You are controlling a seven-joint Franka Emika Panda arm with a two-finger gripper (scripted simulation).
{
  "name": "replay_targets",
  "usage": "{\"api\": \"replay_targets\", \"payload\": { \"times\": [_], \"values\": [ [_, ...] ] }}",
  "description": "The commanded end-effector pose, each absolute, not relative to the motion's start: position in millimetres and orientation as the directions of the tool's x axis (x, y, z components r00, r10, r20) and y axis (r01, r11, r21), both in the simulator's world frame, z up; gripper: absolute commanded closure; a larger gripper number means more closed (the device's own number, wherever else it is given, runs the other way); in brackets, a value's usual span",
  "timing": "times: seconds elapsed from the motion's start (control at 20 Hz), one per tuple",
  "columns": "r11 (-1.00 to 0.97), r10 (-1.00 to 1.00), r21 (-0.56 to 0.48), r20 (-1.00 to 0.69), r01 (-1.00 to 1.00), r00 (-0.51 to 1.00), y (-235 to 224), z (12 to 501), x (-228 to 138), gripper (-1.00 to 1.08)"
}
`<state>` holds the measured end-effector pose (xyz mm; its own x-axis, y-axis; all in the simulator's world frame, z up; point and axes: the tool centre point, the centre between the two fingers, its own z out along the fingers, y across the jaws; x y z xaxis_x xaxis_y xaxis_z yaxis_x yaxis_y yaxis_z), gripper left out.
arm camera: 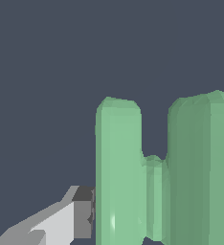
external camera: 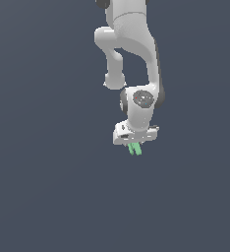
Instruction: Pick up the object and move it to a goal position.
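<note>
One gripper [external camera: 135, 143] clamped on green object [external camera: 134, 148], apparently airborne; bare grey expanse all round.

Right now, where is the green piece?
In the exterior view the green piece hangs just below the tool, right of centre; the wrist view shows a finger against its bar.

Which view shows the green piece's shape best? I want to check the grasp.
The wrist view: the light green piece takes up its lower right part, showing two parallel bars and their joining web, with one finger pad against a bar. The exterior view shows only a small green tip beneath the end effector.
</note>
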<state>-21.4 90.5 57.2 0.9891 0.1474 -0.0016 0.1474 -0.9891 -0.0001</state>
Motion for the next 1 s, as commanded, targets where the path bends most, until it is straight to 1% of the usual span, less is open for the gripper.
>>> {"api": "replay_targets", "payload": {
  "times": [0.0,0.7,0.95],
  "values": [
    [-0.989,0.148,0.000,-0.001,0.148,0.989,96.5,76.8,-20.0,1.08],
    [-0.989,0.148,0.000,0.000,0.148,0.989,141.8,227.0,-8.3,1.08],
    [-0.989,0.148,0.000,0.000,0.148,0.989,155.9,272.4,-3.3,1.08]
  ]
}}
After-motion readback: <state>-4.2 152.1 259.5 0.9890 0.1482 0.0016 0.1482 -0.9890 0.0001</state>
